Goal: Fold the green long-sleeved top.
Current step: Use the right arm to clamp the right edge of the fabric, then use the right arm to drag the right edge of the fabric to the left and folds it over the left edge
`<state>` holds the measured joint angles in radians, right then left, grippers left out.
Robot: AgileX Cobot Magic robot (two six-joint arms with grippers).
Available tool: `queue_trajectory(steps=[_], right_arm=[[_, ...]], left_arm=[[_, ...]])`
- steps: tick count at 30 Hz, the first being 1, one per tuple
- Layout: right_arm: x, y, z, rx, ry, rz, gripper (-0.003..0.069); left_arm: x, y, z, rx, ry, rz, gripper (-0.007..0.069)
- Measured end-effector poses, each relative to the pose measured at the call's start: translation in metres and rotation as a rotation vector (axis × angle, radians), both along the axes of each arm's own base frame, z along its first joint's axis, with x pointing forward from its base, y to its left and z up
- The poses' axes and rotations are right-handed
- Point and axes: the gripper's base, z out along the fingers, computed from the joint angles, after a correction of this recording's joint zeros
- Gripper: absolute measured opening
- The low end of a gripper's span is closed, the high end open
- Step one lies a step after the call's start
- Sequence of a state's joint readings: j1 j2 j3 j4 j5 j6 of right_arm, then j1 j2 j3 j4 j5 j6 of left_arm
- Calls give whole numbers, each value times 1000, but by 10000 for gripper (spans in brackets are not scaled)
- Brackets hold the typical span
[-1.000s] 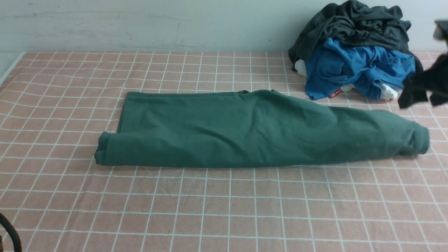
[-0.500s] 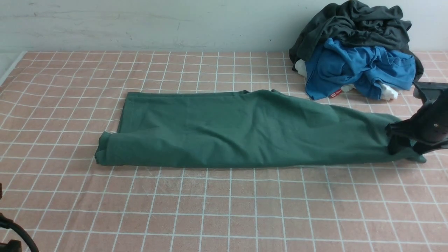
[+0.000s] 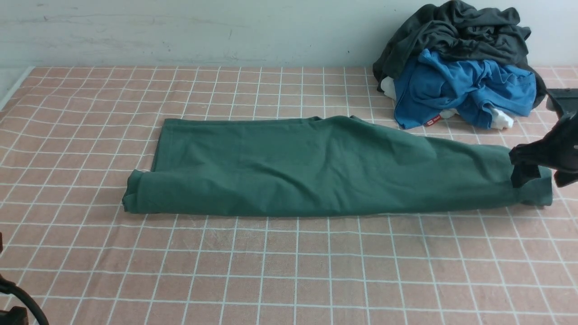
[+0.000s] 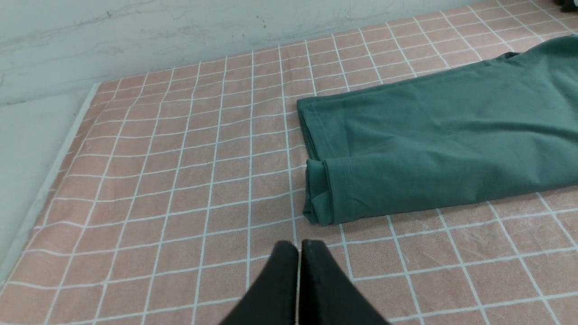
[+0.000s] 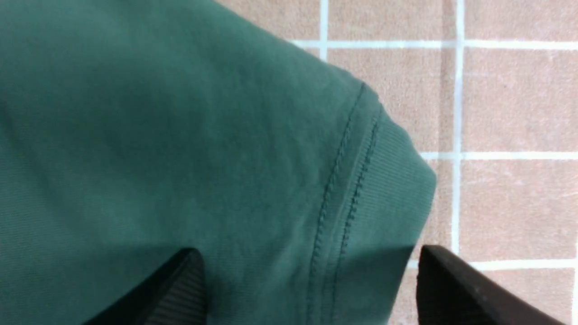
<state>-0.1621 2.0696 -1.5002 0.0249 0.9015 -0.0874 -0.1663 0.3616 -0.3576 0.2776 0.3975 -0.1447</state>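
Front view: green top (image 3: 316,167), long narrow strip

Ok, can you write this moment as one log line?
green top: long folded strip | right gripper: open, over its ribbed end | left gripper: shut, near other end, apart

The right gripper (image 3: 542,180) sits at the green long-sleeved top's (image 3: 316,167) right end — jaws spread.

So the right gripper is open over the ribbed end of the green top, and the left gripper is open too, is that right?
No, the left gripper is shut, jaws pressed together, as the left wrist view shows. The right gripper is open over the ribbed end of the green top.
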Motion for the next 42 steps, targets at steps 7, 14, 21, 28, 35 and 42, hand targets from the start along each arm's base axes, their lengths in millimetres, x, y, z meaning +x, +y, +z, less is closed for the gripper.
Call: queue_trajectory(steps=[7, 14, 21, 28, 35, 42], right_arm=[[4, 4, -17, 57, 22, -5, 399], [9, -2, 18, -22, 17, 47, 43], [-10, -4, 135, -192, -163, 47, 12], [-15, 112, 205, 6, -447, 270, 11], [-21, 284, 176, 257, -605, 574, 11], [-20, 381, 85, 291, -606, 714, 71]], left_arm=[[0, 0, 1, -2, -13, -4, -3], [0, 0, 1, -2, -16, -5, -3], [1, -1, 3, -4, -31, -9, -3], [1, -1, 3, -4, -34, -10, -3], [1, -1, 3, -4, -34, -10, -3], [1, -1, 3, -4, -29, -8, -3]])
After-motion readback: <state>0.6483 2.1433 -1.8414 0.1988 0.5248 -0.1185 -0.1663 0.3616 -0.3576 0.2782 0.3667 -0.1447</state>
